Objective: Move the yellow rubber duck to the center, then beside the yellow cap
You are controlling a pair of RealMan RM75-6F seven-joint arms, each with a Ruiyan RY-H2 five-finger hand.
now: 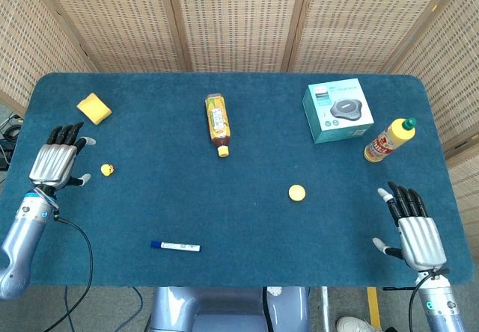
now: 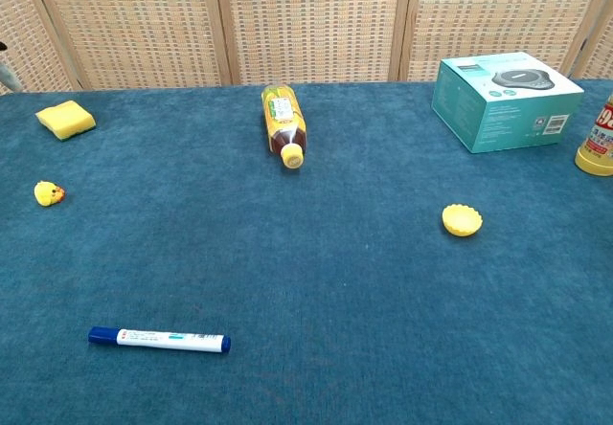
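Two robot hands spread, left robot hand (image 1: 58,160) near duck (image 1: 107,170), labels unreadable

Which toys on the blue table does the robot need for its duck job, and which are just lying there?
Needed:
yellow rubber duck
yellow cap
left hand, open near the duck

Just lying about:
sponge
tea bottle
marker pen
teal box
yellow squeeze bottle
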